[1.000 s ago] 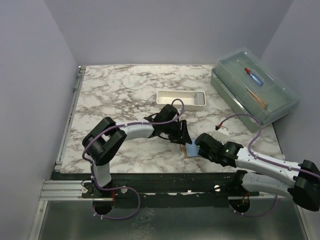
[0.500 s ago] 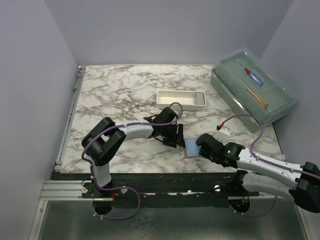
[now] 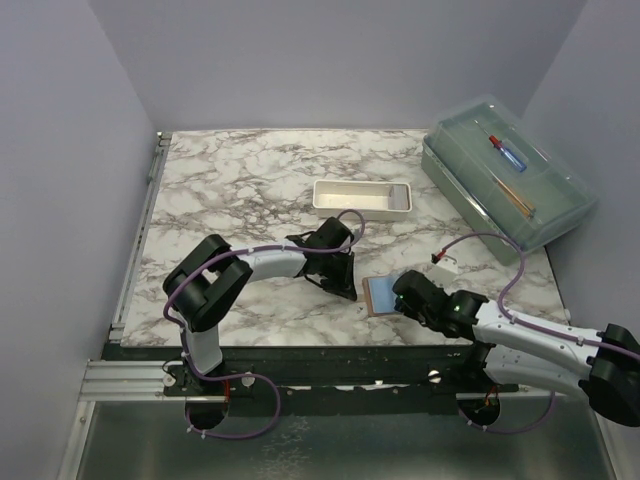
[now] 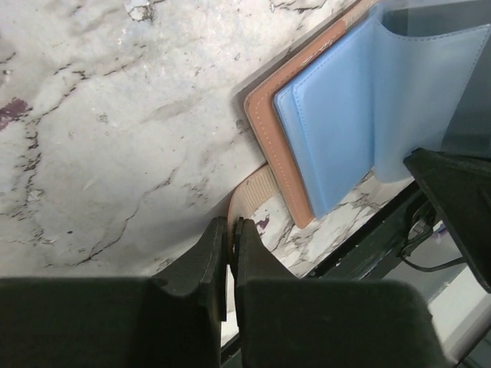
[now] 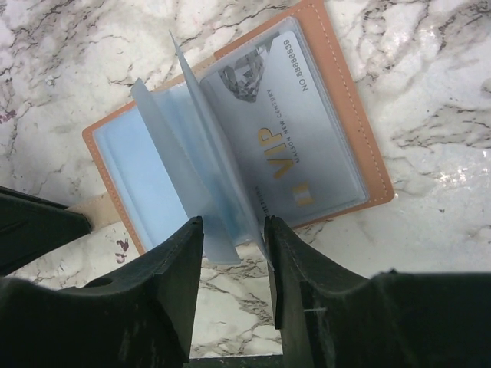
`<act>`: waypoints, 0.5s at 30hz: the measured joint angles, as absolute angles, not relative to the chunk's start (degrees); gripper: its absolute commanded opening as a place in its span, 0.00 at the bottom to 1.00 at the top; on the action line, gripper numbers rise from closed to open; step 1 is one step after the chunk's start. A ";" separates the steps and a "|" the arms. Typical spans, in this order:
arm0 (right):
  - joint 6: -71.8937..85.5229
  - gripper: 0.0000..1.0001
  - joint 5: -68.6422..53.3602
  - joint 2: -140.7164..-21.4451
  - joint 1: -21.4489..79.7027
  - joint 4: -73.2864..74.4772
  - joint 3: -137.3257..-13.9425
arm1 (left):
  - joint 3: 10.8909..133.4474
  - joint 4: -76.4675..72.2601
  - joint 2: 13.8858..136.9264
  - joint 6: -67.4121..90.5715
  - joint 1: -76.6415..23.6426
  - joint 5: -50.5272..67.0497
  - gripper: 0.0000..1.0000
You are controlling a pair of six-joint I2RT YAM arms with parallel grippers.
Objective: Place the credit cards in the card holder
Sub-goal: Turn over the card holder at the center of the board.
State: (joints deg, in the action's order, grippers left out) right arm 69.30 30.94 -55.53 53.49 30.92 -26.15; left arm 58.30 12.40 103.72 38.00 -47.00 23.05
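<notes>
card holder (image 5: 337, 100): tan, stitched rim | sleeves (image 5: 173, 146): clear plastic (glossy) | table (image 5: 430, 77): veined marble

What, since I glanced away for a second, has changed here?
The left gripper drew back leftward and shut on the strap of the card holder, uncovering its blue inside. The right gripper stayed at the card holder, open around its clear sleeves. Card holder, white tray and clear box did not move.
</notes>
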 measured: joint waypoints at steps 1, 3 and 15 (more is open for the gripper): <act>68.90 0.45 30.92 -55.53 53.49 30.17 -25.87 | 58.26 12.53 103.72 37.98 -46.87 23.05 0.00; 68.16 0.49 30.89 -55.53 53.36 28.99 -25.50 | 58.17 12.91 103.72 37.50 -46.57 22.98 0.00; 62.33 0.59 30.26 -55.57 52.38 20.36 -23.81 | 55.81 16.69 100.01 33.85 -43.42 22.39 0.00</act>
State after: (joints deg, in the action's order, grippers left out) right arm 62.33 30.26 -55.57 52.38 20.36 -23.81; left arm 55.81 16.69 100.01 33.85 -43.42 22.39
